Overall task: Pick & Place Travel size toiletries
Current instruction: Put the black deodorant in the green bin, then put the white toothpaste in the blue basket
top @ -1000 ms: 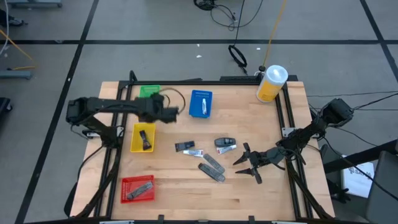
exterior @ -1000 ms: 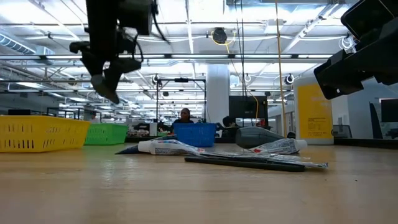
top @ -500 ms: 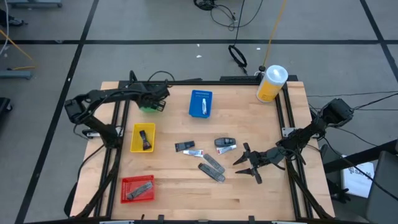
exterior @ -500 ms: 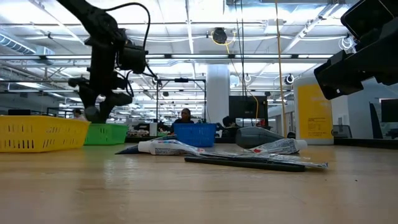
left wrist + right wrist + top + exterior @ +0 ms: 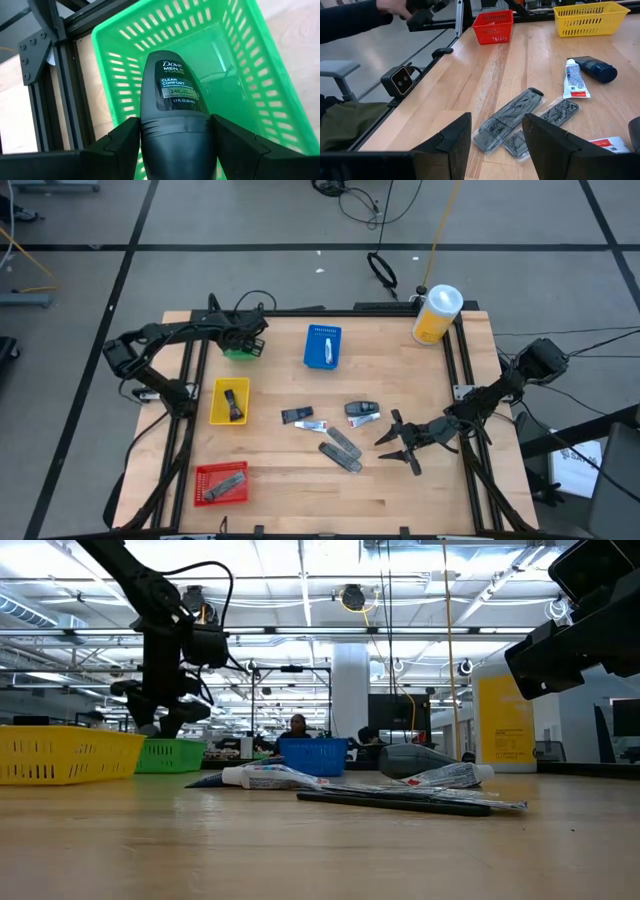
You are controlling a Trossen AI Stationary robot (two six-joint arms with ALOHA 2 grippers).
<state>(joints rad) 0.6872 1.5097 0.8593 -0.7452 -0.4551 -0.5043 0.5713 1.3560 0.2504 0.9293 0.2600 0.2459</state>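
My left gripper (image 5: pixel 175 150) holds a dark roll-on deodorant bottle (image 5: pixel 173 107) between its two fingers (image 5: pixel 122 142), label up, directly over the green basket (image 5: pixel 252 65); in the high view this gripper (image 5: pixel 243 340) sits at the table's far-left corner above that basket (image 5: pixel 238 352). Outward from it lie the yellow basket (image 5: pixel 229 401) holding a dark item, the blue basket (image 5: pixel 322 347), and the red basket (image 5: pixel 220 483) with a grey packet. My right gripper (image 5: pixel 398 442) waits with fingers spread and empty, near the table's right edge. Just ahead of it rest two grey flat packets (image 5: pixel 512 117), a white tube (image 5: pixel 574 78) and a dark bottle (image 5: pixel 598 68).
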